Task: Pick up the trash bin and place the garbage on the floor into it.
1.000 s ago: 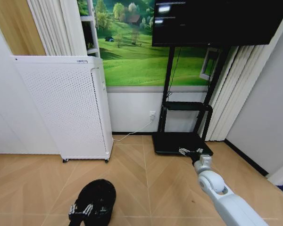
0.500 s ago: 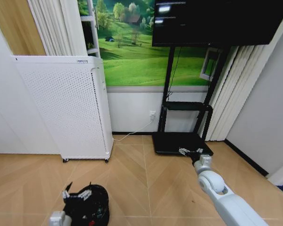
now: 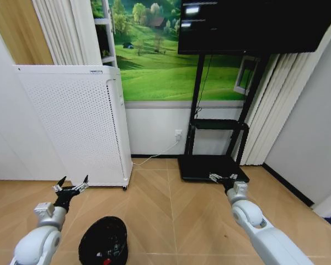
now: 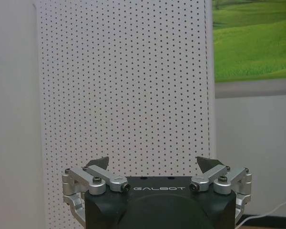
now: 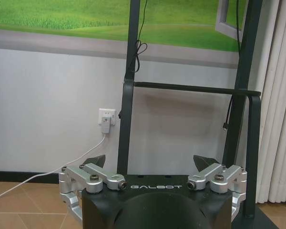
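Note:
The trash bin [image 3: 103, 238], small, black and bag-lined, stands on the wooden floor in front of me. A speck of red garbage [image 3: 104, 260] shows inside it near the frame's lower edge. My left gripper [image 3: 70, 186] hangs open above and to the left of the bin, clear of its rim and holding nothing. In the left wrist view the left gripper [image 4: 152, 164] faces the white perforated appliance [image 4: 124, 95] with its jaws spread. My right gripper [image 3: 222, 178] is held out open at the right, near the stand's base. The right wrist view shows the right gripper [image 5: 151, 162] empty.
The white perforated appliance [image 3: 77, 127] stands on castors against the left wall. A black TV stand [image 3: 212, 165] with a low base plate stands against the back wall, and the white appliance's cable runs to a wall socket [image 5: 107, 119]. Open wooden floor [image 3: 171, 221] lies between the arms.
My left gripper has lifted off the bin's rim and moved up and to the left, now open. The bin stays on the floor. The right arm has not moved.

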Motion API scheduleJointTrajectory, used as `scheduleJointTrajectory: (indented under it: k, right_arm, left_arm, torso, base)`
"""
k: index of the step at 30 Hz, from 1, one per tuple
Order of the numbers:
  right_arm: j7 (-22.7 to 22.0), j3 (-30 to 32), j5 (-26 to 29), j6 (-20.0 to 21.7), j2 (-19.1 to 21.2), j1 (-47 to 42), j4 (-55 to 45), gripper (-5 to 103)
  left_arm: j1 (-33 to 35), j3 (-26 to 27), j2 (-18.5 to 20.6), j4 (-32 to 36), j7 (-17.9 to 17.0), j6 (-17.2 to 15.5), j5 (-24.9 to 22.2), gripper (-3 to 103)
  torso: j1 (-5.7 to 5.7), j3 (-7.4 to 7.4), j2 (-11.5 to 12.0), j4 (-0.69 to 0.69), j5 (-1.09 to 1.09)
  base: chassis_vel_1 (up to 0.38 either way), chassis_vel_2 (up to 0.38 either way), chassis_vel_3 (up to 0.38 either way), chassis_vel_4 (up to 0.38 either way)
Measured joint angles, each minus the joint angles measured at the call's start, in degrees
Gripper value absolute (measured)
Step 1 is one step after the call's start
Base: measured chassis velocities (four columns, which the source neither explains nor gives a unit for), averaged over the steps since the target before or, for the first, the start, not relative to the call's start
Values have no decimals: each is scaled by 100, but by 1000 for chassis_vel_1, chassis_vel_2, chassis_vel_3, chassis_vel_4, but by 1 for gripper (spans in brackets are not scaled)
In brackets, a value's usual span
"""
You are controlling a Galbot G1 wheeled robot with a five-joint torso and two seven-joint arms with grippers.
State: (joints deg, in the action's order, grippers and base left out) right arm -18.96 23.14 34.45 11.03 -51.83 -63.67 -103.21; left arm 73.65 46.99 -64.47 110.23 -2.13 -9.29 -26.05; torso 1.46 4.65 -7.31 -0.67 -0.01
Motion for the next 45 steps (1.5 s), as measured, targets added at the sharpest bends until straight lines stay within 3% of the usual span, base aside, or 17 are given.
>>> scheduleJointTrajectory:
  k: [9,36,45]
  right_arm:
    - [0,0,0,0,0,0,0,100]
    - [0,0,0,0,0,0,0,100]
    - [0,0,0,0,0,0,0,100]
  left_arm:
    - [-899,-296,-130,-653,-35,-24,47,100]
    - [-740,-336,-289,-677,-35,-61,245,100]
    - [-737,-333,-288,-672,-32,-61,246,100]
  torso:
    - [0,0,0,0,1]
    - [0,1,-3,0,1]
    - [13,63,-80,0,2]
  base:
    - [0,0,0,0]
    - [0,0,0,0]
    - [0,0,0,0]
